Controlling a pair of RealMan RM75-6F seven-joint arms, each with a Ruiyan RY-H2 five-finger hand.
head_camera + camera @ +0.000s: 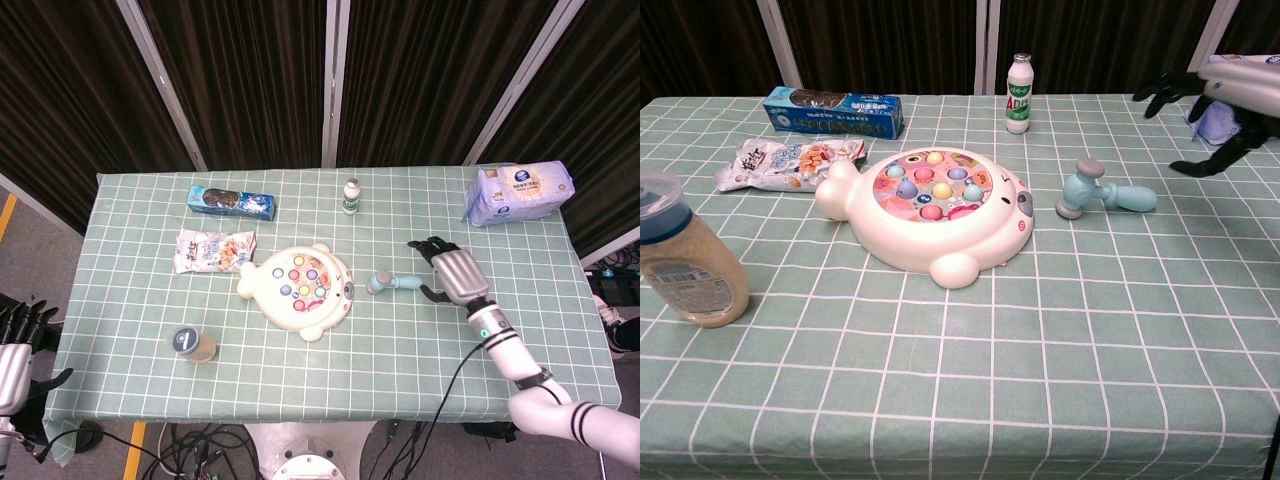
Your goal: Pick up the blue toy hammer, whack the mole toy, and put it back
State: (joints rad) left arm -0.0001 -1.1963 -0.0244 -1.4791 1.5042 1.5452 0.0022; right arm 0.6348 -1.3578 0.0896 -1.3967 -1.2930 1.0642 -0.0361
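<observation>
— Where are you working?

— At a green checked surface [150,330] in front of dark curtains. My right robot hand [450,270] hangs over it with fingers spread and nothing in them. My left robot hand [18,335] is off the left edge, low and far from everything; its fingers are spread open.

— And the hammer?

— The blue toy hammer [1102,191] lies flat on the cloth just to the left of my right robot hand, apart from it, between that hand and the mole toy [296,289]. My right is clearly the nearer one.

— Which way does it point?

— Its long axis runs left to right across the surface. The head is at the end nearer the mole toy, and the handle end points toward my right robot hand. I judge any fresh grip would come in leftward onto the handle.

— Anything nearby?

— A small bottle [1018,79] stands well behind it.
</observation>
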